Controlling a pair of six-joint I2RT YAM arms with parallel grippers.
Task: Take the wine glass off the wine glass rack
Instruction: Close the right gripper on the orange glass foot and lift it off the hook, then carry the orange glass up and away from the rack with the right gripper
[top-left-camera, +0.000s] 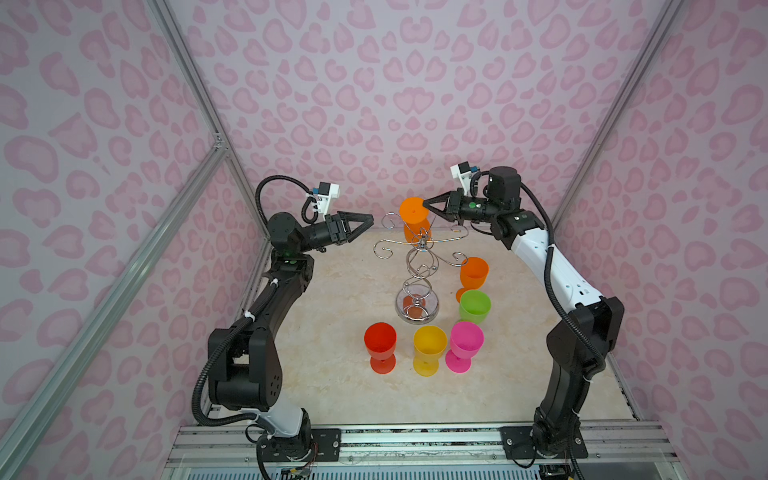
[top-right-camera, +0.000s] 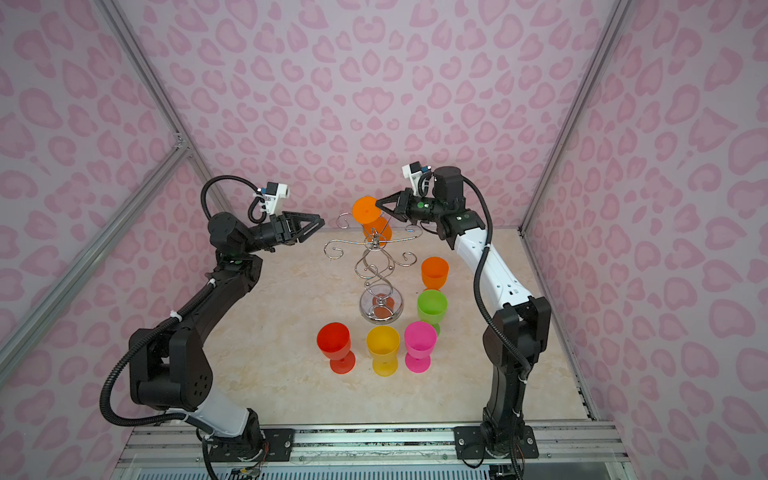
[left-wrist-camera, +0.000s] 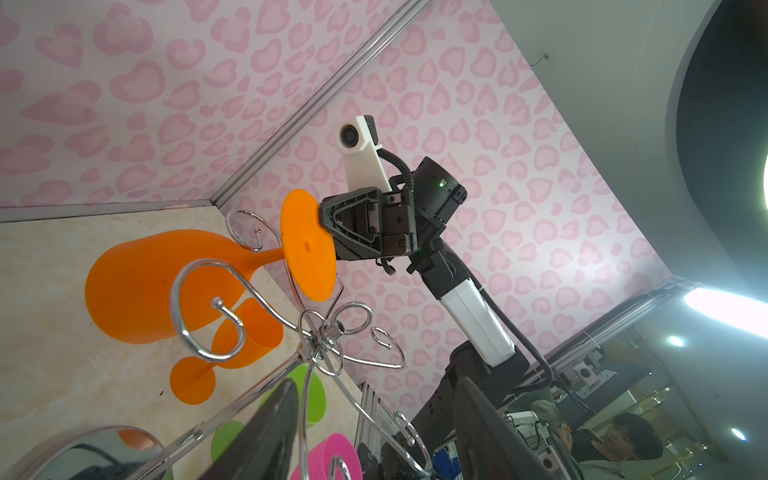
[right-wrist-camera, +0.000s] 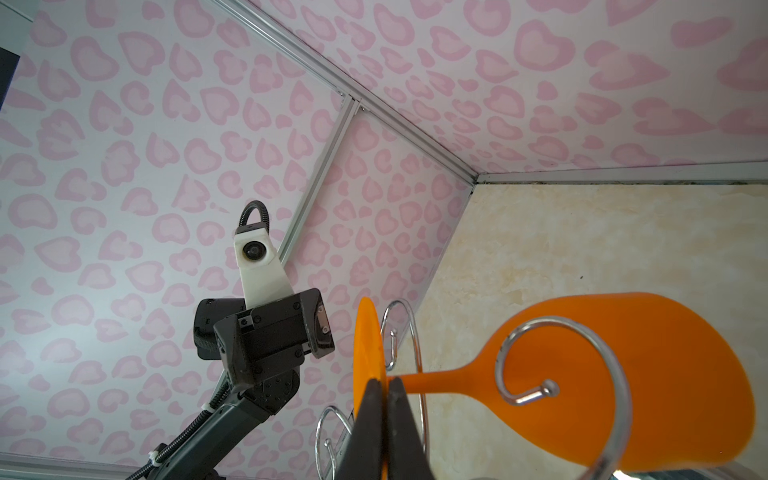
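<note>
Right tool (top-left-camera: 424, 203) has the glass (top-left-camera: 413, 214): jaws pinched tight on the orange foot disc. The right wrist view confirms it, with both fingers (right-wrist-camera: 365, 432) clamping the disc edge-on, close to where the stem joins.

The glass is up at the top of the rack (top-left-camera: 419, 266), on the far side, well above the tabletop (top-left-camera: 332, 291). It hangs foot-up and bowl-down, tilted.

Now the relation that matters. The tool comes in from the right side of the rack and points across towards the left arm, so the glass lies straight ahead of its tips. The glass's long axis runs from the foot down through the stem to the bowl, slanting in towards the rack's middle, so it lies across the tool's line rather than along it.

In the left wrist view the stem passes a curled hook (left-wrist-camera: 249, 232). I cannot tell whether it is seated in that hook or already clear.

My read is that the bowl is too wide to lift straight through the wire. The stem would have to slide sideways out of the hook's open end.

Left tool (top-left-camera: 369, 220) has its jaws apart and holds nothing. It hovers level with the hook arms on the rack's left, near but not touching. The right arm is plainly the nearer one, and this move is its job.
</note>
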